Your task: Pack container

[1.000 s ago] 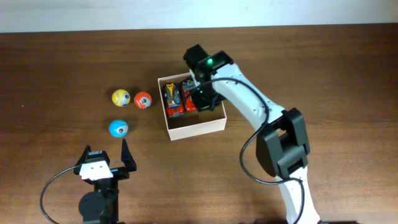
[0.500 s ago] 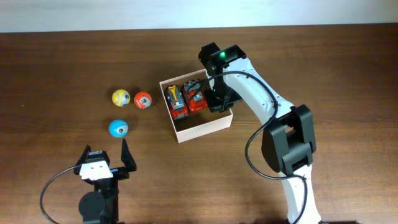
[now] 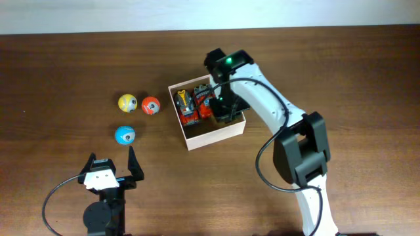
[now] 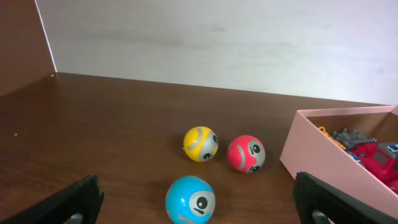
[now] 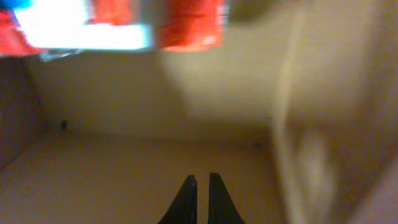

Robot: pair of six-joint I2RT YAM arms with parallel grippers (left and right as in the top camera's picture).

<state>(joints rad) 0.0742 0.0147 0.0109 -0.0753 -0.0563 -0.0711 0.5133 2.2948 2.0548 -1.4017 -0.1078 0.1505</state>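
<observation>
The container (image 3: 217, 136), a small cream-white box with a tan inside, sits mid-table and holds two toy cars (image 3: 195, 104), red with yellow and grey parts. My right gripper (image 3: 224, 110) reaches down inside its right half, beside the cars. In the right wrist view the gripper (image 5: 201, 183) is shut and empty over the tan floor (image 5: 124, 168), with a blurred red car (image 5: 186, 25) above. My left gripper (image 3: 111, 170) stands open near the front edge. In the left wrist view the gripper (image 4: 196, 194) frames a blue ball (image 4: 190, 199), and the container's wall (image 4: 314, 158) shows at right.
Three balls with eye faces lie left of the container: yellow (image 3: 127, 103), orange-red (image 3: 150, 105) and blue (image 3: 125, 135). The left wrist view shows the yellow ball (image 4: 200, 144) and the red ball (image 4: 246, 154) farther off. A pale wall runs along the table's far edge.
The container has slid a little to the right and toward the front with my right gripper inside it. The right wrist then shifted slightly left. The left arm has not moved.
</observation>
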